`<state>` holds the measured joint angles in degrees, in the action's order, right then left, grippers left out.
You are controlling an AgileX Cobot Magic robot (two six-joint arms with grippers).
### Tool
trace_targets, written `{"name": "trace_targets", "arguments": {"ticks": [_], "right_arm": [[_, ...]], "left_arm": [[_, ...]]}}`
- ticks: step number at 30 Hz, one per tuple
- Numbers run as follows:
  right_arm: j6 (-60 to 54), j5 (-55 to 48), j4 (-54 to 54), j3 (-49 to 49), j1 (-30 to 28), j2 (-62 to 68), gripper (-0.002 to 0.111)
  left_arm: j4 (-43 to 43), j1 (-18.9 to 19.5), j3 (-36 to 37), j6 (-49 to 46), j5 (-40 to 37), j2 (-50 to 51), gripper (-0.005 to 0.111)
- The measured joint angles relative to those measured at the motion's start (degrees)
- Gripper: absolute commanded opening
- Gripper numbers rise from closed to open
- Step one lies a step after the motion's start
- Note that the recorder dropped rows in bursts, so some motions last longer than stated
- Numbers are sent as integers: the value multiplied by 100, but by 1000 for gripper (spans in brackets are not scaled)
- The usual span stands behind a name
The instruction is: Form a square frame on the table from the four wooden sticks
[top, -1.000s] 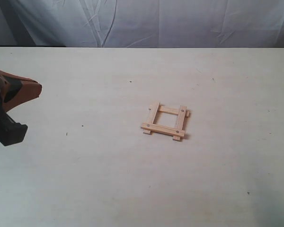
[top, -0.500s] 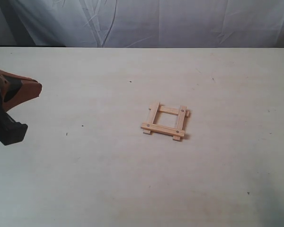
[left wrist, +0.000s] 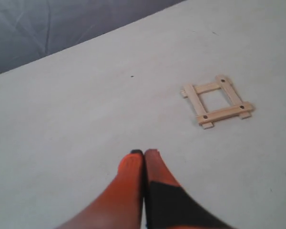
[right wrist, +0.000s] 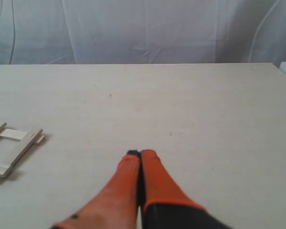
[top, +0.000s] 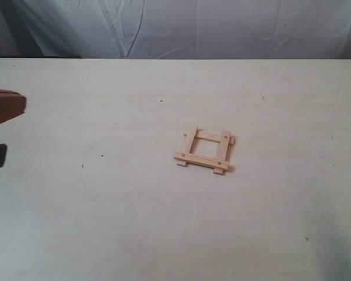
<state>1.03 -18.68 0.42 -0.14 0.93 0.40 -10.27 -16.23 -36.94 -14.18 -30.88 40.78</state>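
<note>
The four wooden sticks lie as a small square frame [top: 202, 160] on the table [top: 105, 205], a little right of centre, overlapping at the corners with their ends sticking out. It also shows in the left wrist view as the frame [left wrist: 224, 112], and partly in the right wrist view [right wrist: 19, 149]. My left gripper [left wrist: 144, 152] is shut and empty, well away from the frame; only its tip [top: 7, 114] shows at the left edge of the exterior view. My right gripper [right wrist: 140, 153] is shut, empty, and off to the side of the frame.
A grey-white cloth backdrop [top: 193, 26] hangs behind the table's far edge. A few tiny dark specks [top: 102, 156] mark the tabletop. The right arm does not appear in the exterior view.
My left gripper has drawn back to the left and now sits mostly outside the exterior view. The frame has not moved.
</note>
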Motion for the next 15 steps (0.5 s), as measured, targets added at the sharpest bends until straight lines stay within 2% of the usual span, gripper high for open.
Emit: {"name": "trace_targets", "arguments": {"ticks": [4,7,11,15], "right_arm": [[0,0,0,0,0,0,0],[0,0,0,0,0,0,0],[0,0,0,0,0,0,0],[0,0,0,0,0,0,0]], "left_arm": [[-292,943,898,10,335,-912,0],[-333,1480,1731,10,890,-1809,0],[-306,1827,2770,10,1615,-2844,0],[-183,1878,3519,10,1812,-3764,0]]}}
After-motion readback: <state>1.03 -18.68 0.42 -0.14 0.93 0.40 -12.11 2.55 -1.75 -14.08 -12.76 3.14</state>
